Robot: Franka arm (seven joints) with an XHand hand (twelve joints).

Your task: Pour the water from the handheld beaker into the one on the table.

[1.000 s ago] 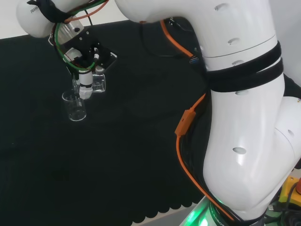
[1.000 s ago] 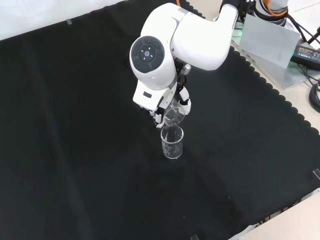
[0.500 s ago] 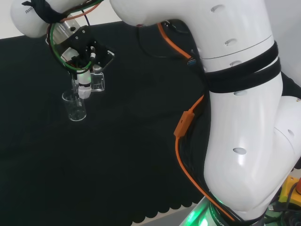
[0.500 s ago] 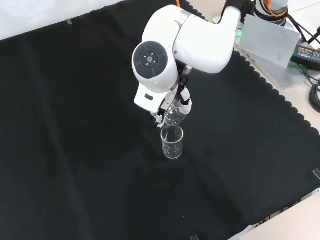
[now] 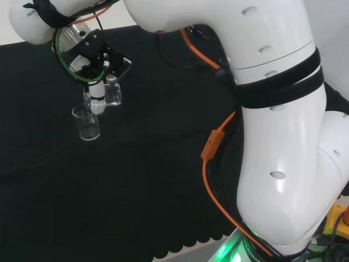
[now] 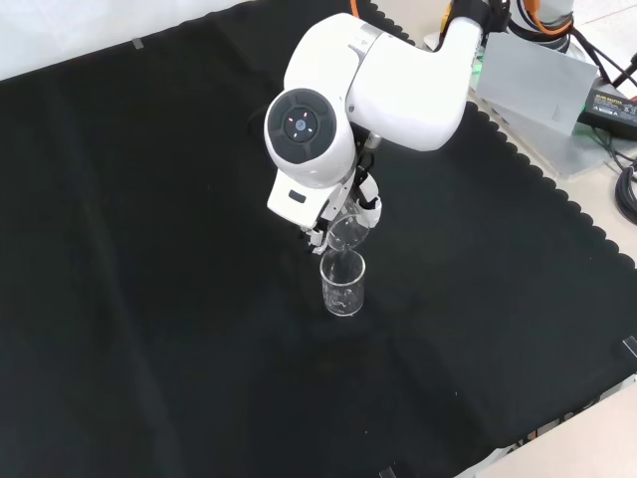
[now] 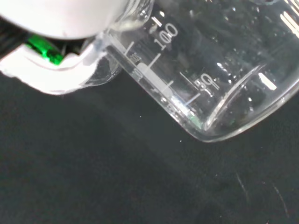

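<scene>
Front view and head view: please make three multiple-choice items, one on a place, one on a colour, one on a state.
1. In the front view, where is the held beaker?
A. Just above the standing beaker
B. At the cloth's left edge
C. Off the cloth

2. What colour is the cloth?
A. Red
B. Black
C. White

3. How is the held beaker?
A. Upright
B. Lying on the cloth
C. Tilted

1 A: the held beaker hangs over the standing beaker.
2 B: the cloth is black.
3 C: the hand holds it tilted.

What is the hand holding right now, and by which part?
The hand holds a clear glass beaker, fingers curled round its side wall, tilted above the beaker on the cloth.
</scene>
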